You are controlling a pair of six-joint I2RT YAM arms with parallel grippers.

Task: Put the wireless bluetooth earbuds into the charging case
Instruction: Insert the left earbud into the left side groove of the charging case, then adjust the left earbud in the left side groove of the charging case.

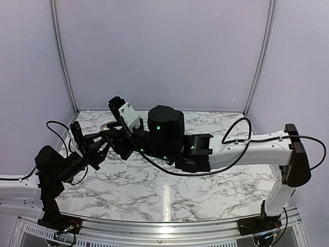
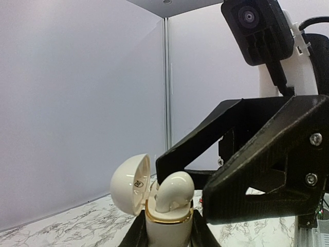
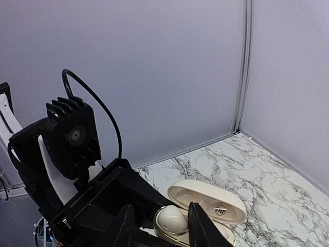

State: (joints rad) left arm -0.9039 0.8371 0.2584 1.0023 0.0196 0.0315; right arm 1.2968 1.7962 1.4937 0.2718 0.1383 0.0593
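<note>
My left gripper point(image 2: 167, 234) is shut on the body of a cream charging case point(image 2: 164, 226) with a gold rim, and holds it upright above the marble table. The case's lid point(image 2: 128, 183) stands open to the left. One cream-white earbud point(image 2: 172, 190) stands in the case's near well, partly sticking out. My right gripper point(image 3: 162, 226) is open, with its fingers on either side of that earbud point(image 3: 172, 222); the right finger is close against it and the left one stands apart. The open lid point(image 3: 208, 198) lies behind. No red earbuds are in view. In the top view both grippers meet at the back left point(image 1: 109, 137).
The marble table point(image 1: 205, 190) is enclosed by pale purple walls with a metal corner post point(image 3: 245, 62). The right arm point(image 1: 247, 149) reaches across the middle of the table. Black cables point(image 1: 56, 126) loop beside the left arm.
</note>
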